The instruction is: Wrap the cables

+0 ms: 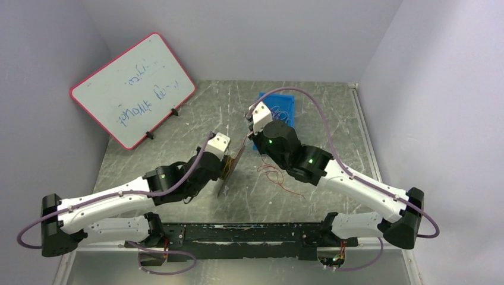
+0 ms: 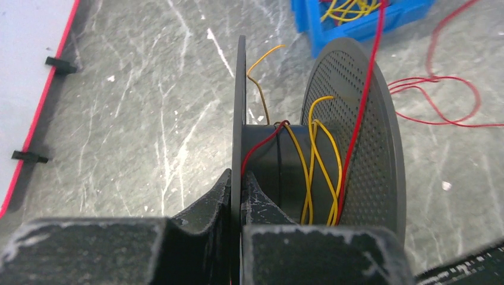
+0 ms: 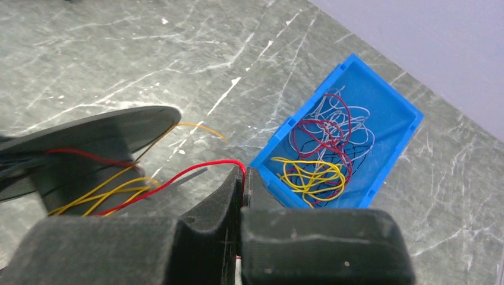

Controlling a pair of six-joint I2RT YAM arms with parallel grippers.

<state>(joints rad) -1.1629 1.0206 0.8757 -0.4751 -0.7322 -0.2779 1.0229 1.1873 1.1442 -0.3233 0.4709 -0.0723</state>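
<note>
You've got pale lilac walls (image 1: 267, 35) boxing in a scratched grey marbled table (image 1: 196, 122), red-framed whiteboard (image 1: 132, 88) propped left.

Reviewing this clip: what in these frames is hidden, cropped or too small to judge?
Top view: spool, clamped in the left tool, sits edge-on; its windings are only partly visible.
Top view: the right arm covers much of the blue bin.
Left wrist view: the top edge crops the bin and the red cable.
Right wrist view: the right tool's body hides the red cable past the grip.
Top view: whiteboard writing unreadable.
</note>
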